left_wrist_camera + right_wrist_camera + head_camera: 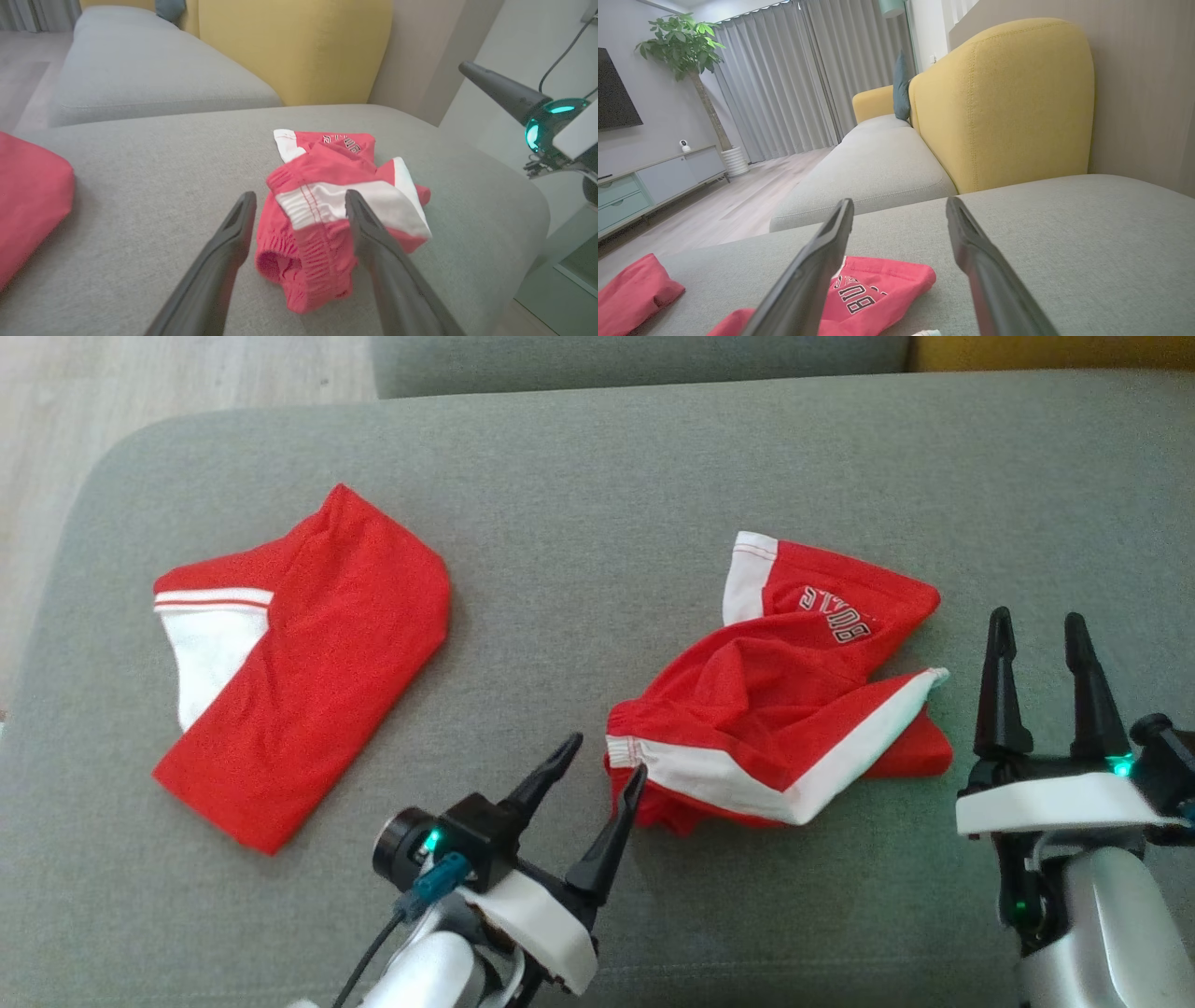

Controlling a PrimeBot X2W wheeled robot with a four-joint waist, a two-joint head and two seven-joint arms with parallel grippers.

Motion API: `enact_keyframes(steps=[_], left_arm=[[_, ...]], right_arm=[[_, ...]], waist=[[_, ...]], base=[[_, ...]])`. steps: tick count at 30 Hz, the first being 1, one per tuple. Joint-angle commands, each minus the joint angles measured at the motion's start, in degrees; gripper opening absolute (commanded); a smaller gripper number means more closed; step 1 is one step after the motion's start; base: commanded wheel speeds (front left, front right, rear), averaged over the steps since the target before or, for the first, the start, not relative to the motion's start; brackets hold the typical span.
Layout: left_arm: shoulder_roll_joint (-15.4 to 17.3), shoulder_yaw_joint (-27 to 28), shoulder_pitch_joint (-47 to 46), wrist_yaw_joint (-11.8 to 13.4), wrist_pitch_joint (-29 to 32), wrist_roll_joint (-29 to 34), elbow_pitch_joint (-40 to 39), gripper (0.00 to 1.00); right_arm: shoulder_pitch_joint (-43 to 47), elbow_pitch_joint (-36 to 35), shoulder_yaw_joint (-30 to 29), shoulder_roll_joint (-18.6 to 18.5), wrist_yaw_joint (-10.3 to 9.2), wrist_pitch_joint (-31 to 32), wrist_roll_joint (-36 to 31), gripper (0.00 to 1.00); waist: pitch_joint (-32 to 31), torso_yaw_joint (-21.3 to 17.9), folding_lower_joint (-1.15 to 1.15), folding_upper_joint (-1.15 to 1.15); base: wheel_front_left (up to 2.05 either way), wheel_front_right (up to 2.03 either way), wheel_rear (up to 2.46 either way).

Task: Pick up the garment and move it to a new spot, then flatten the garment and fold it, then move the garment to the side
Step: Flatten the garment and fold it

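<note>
Crumpled red-and-white lettered cloth garment [766, 709], my 1 o'clock; my left gripper [607, 755], jaws spread, at its 8 o'clock; right gripper [1037, 616], also spread, at 3 o'clock.

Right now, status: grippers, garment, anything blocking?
Left gripper open, at near edge of crumpled garment. Right gripper open, beside it. Folded garment lies apart, left. Nothing blocking.

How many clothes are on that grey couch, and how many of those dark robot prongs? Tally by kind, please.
Red-and-white garments: 2, the folded garment and the crumpled garment
Dark robot fingers: 4, two each on left gripper and right gripper
Total: 6
</note>
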Motion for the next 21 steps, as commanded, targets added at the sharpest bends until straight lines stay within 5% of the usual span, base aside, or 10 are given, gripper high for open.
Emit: enact_keyframes(steps=[1,17,18,19,20,21], left_arm=[[-0.2,1.4,-2.6,-0.5,0.5,-0.6,-0.9,1.0],[-0.9,0.5,-4.1,-1.9,1.8,-3.5,1.5,0.94],[-0.9,0.4,-4.1,-2.1,2.1,-3.7,1.5,0.82],[-0.9,0.2,-4.2,-2.3,2.4,-3.9,1.6,0.27],[-0.9,0.1,-4.3,-2.5,2.7,-4.1,1.6,0.0],[-0.9,0.0,-4.4,-2.7,2.9,-4.3,1.5,0.0]], right_arm=[[-1.3,-1.9,1.5,-0.2,0.21,-0.5,-0.1,1.0],[-1.5,-2.0,1.3,-0.2,0.21,-0.5,-0.1,1.0],[-1.6,-2.0,1.3,-0.2,0.21,-0.5,-0.1,1.0],[-1.6,-2.1,1.2,-0.2,0.21,-0.5,-0.1,1.0],[-1.7,-2.1,1.1,-0.2,0.21,-0.5,-0.1,1.0],[-1.7,-2.1,1.0,-0.2,0.21,-0.5,0.0,1.0]], waist=[[0.2,-0.4,0.0,0.0],[1.2,-2.5,0.0,0.0],[1.3,-2.5,0.0,0.0],[1.3,-2.5,0.0,0.0],[1.4,-2.5,0.0,0.0],[1.5,-2.5,0.0,0.0]], base=[[0.0,0.0,0.0],[0.0,0.0,0.0],[0.0,0.0,0.0],[0.0,0.0,0.0],[0.0,0.0,0.0],[0.0,0.0,0.0]])
